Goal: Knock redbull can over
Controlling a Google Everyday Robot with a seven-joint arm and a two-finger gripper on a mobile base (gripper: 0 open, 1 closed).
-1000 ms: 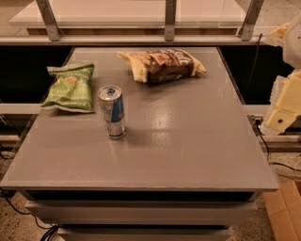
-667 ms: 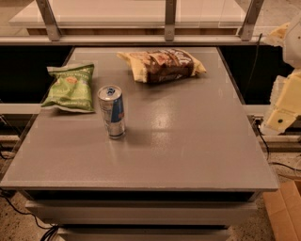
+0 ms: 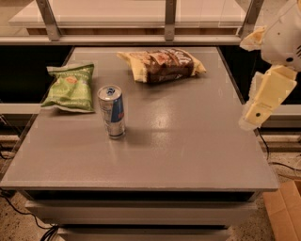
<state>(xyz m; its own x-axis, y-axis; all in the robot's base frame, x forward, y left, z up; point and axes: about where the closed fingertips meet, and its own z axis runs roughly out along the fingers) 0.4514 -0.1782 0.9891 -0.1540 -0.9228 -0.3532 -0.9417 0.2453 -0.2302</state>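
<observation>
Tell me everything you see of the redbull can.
The redbull can is a slim, tall metal can, silver and blue, with a silver pull-tab top. It stands upright on the grey table, left of centre, near the green snack bag, apparently not touching it. The gripper hangs far off, past the table's right edge.

We see a grey table [image 3: 188, 160] with stepped ledges [image 3: 141, 209] under its near edge filling most of the view, its top catching a soft warm sheen near the middle, and the gripper [image 3: 257, 107] hangs just beyond its right edge. Along the far side runs a metal rail [image 3: 117, 40] with three uprights [image 3: 170, 14], and behind it we make out a pale, brightly lit surface [image 3: 108, 12]. On the speckled floor [image 3: 19, 228] black cables [image 3: 7, 200] trail at the near left, and a cardboard box [image 3: 284, 212] sits at the near right.
</observation>
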